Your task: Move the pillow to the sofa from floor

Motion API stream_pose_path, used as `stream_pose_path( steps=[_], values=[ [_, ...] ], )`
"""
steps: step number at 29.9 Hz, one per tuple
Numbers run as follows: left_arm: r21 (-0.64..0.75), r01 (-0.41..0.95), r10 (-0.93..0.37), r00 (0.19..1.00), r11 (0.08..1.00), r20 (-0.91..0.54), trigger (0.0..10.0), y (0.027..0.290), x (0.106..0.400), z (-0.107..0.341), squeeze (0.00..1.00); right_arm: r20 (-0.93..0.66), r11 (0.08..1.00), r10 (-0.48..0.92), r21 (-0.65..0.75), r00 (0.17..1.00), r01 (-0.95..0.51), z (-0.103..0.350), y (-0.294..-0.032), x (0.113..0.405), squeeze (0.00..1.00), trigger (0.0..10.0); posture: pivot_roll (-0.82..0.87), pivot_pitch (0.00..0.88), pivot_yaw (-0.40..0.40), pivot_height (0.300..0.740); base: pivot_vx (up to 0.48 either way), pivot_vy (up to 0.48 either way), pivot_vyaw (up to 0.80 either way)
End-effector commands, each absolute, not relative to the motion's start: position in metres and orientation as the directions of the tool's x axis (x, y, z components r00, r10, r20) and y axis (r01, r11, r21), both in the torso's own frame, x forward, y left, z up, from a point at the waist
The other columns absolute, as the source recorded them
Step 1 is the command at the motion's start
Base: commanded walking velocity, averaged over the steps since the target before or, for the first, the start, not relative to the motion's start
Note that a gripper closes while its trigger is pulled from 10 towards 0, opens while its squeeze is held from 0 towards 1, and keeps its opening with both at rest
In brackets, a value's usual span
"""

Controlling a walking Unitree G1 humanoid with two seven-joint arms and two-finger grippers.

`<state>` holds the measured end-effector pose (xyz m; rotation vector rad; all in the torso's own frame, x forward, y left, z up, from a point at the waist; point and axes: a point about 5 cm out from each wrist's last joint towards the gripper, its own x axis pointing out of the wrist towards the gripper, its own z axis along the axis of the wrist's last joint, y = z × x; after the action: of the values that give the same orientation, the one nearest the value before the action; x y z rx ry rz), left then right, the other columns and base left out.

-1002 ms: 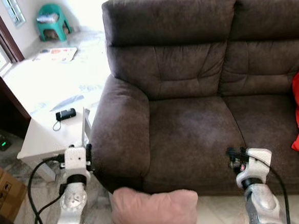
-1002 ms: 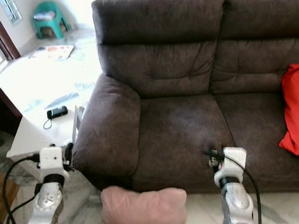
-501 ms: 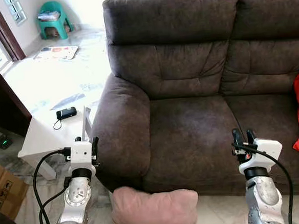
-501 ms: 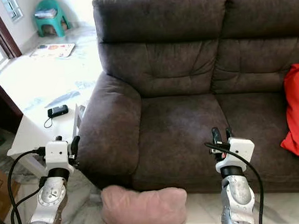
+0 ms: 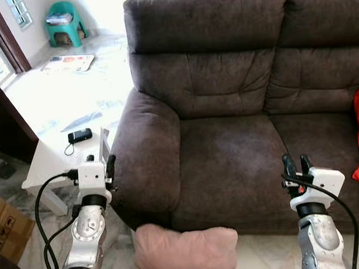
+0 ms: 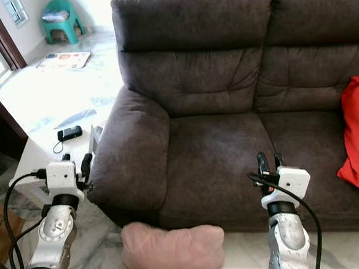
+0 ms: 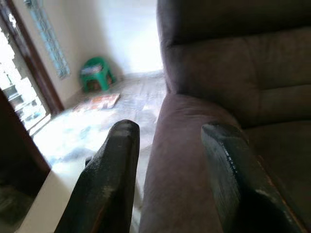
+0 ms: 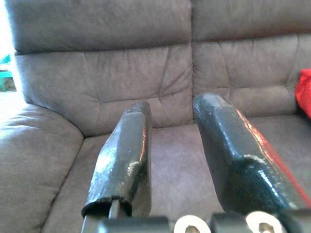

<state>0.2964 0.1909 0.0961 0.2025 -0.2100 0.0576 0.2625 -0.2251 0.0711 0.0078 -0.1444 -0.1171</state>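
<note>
Two grippers are raised before us, both with fingers parted and holding nothing: our left gripper (image 5: pixel 100 163) beside the armrest of the brown sofa (image 5: pixel 228 125), our right gripper (image 5: pixel 296 163) over the seat's front edge. The pink pillow (image 5: pixel 185 252) lies on the floor against the sofa's base, between our arms.

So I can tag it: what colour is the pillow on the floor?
Pale pink; the pillow shows best in the right eye view.

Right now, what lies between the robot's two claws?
Between the left gripper and right gripper, the head views show the sofa's armrest and bare seat cushion; the pink pillow lies lower, on the floor.
</note>
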Motion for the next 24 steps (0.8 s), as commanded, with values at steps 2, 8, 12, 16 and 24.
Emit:
stream_pose_path(
  steps=[2, 8, 12, 16, 24],
  values=[
    [0.215, -0.072, 0.027, 0.979, 0.974, 0.204, 10.0, 0.187, 0.282, 0.095, 0.00, 0.163, 0.994, -0.113, 0.021, 0.980, 0.111, 0.079, -0.222, 0.254, 0.00, 10.0, -0.03, 0.002, -0.027, 0.740, 0.000, 0.000, 0.00],
    [0.222, -0.066, 0.019, 0.978, 0.973, 0.209, 10.0, 0.186, 0.278, 0.099, 0.00, 0.144, 0.994, -0.106, 0.007, 0.984, 0.107, 0.074, -0.220, 0.245, 0.00, 10.0, -0.03, 0.017, -0.024, 0.740, 0.000, 0.000, 0.00],
    [0.217, -0.070, 0.018, 0.972, 0.974, 0.234, 10.0, 0.189, 0.283, 0.109, 0.00, 0.132, 0.993, -0.115, -0.013, 0.984, 0.118, 0.074, -0.225, 0.242, 0.00, 10.0, -0.03, 0.013, -0.015, 0.740, 0.000, 0.000, 0.00],
    [0.206, -0.076, 0.028, 0.974, 0.976, 0.226, 10.0, 0.192, 0.286, 0.109, 0.00, 0.136, 0.991, -0.128, -0.014, 0.982, 0.131, 0.077, -0.228, 0.242, 0.00, 10.0, -0.04, 0.010, -0.001, 0.740, 0.000, 0.000, 0.00],
    [0.215, -0.073, 0.030, 0.980, 0.974, 0.197, 10.0, 0.194, 0.284, 0.112, 0.00, 0.110, 0.991, -0.131, -0.011, 0.985, 0.133, 0.080, -0.224, 0.242, 0.00, 10.0, -0.03, 0.000, 0.000, 0.740, 0.000, 0.000, 0.00]
  ],
)
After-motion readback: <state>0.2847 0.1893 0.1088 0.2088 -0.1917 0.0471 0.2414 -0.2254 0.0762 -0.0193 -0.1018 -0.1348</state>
